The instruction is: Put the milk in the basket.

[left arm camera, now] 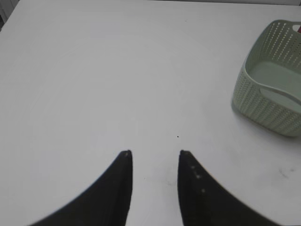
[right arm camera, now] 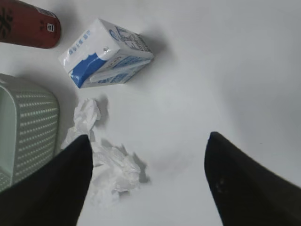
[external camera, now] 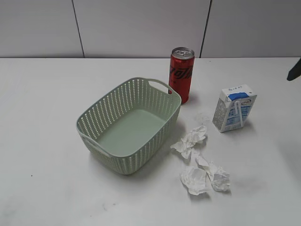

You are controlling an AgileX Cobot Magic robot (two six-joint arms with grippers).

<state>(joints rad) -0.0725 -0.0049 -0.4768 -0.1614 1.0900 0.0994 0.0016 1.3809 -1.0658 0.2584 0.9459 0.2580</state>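
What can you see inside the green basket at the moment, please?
The basket shows only its bare pale floor; nothing lies inside. The milk stands outside on the table. The inner foot of the near wall is hidden by the rim.

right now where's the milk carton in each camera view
Exterior view: the milk stands upright right of centre, right of the red can.
Left wrist view: not in it; only part of the basket shows at the right edge.
Right wrist view: upper left of centre, just right of the can.
Shared landmark: the basket, seen in all three views.
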